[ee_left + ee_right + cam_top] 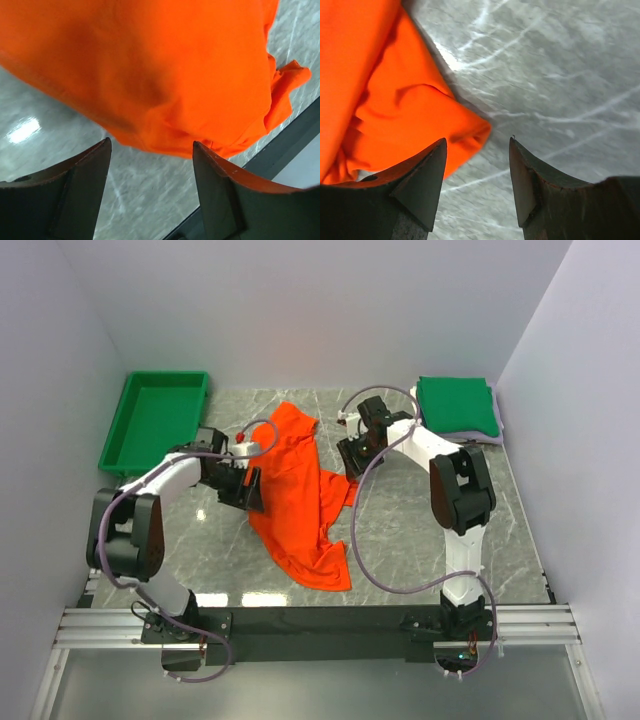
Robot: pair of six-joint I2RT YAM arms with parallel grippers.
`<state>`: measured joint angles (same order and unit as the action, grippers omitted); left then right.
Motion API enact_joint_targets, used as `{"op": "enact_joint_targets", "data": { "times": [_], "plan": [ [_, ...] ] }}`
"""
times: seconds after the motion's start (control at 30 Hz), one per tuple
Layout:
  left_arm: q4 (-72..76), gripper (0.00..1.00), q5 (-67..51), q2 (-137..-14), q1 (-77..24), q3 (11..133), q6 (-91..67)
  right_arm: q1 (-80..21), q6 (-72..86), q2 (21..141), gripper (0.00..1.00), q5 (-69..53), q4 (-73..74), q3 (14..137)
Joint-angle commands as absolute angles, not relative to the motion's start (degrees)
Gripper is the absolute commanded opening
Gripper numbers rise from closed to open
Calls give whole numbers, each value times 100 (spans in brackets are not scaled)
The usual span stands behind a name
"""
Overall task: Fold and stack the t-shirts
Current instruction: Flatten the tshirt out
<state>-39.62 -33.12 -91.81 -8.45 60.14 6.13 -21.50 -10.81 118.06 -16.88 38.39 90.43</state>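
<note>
A bright orange-red t-shirt (300,495) lies crumpled and partly doubled over in the middle of the marble table. My left gripper (252,490) is at its left edge. In the left wrist view this gripper (151,147) is open, bare table shows between its fingers, and the orange cloth (150,70) lies just past the tips. My right gripper (350,455) is at the shirt's right edge. In the right wrist view it (477,142) is open and empty, with a rolled corner of the shirt (395,110) beside its left finger. A folded green t-shirt (457,405) tops a thin stack at the back right.
A rigid green tray (150,420) stands at the back left corner. White walls close in the table on three sides. A black rail (320,620) runs along the near edge by the arm bases.
</note>
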Motion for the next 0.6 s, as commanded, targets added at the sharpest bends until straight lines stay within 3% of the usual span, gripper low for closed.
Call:
{"op": "enact_joint_targets", "data": {
  "times": [0.0, 0.17, 0.23, 0.27, 0.3, 0.33, 0.37, 0.47, 0.57],
  "plan": [
    [-3561, 70, -3226, -9474, -975, 5985, 211, -2162, -888, 11909, 60, -2100, 3867, 9264],
    [-3594, 58, -3068, -10151, -984, 6327, 132, -2145, -1054, 12243, 56, -2566, 4324, 9352],
    [-3647, 47, -3059, -10248, -958, 6468, 141, -2127, -1125, 12208, 50, -2636, 4403, 9273],
    [-3656, 42, -3032, -10257, -941, 6495, 141, -2101, -1195, 12182, 44, -2637, 4403, 9238],
    [-3665, 30, -3006, -10239, -888, 6513, 167, -2066, -1221, 12156, 28, -2585, 4412, 9185],
    [-3717, 24, -3023, -10187, -853, 6539, 184, -2039, -1248, 12138, 20, -2558, 4456, 9185],
    [-3753, 13, -3032, -10169, -800, 6574, 245, -1969, -1274, 12112, 3, -2532, 4465, 9185],
    [-4034, 1, -3059, -10090, -528, 6758, 474, -1583, -1239, 11963, 0, -2470, 4544, 9255],
    [-4322, 1, -3085, -9993, -185, 7083, 746, -1003, -1248, 11436, 0, -2365, 4544, 9325]
  ]
}}
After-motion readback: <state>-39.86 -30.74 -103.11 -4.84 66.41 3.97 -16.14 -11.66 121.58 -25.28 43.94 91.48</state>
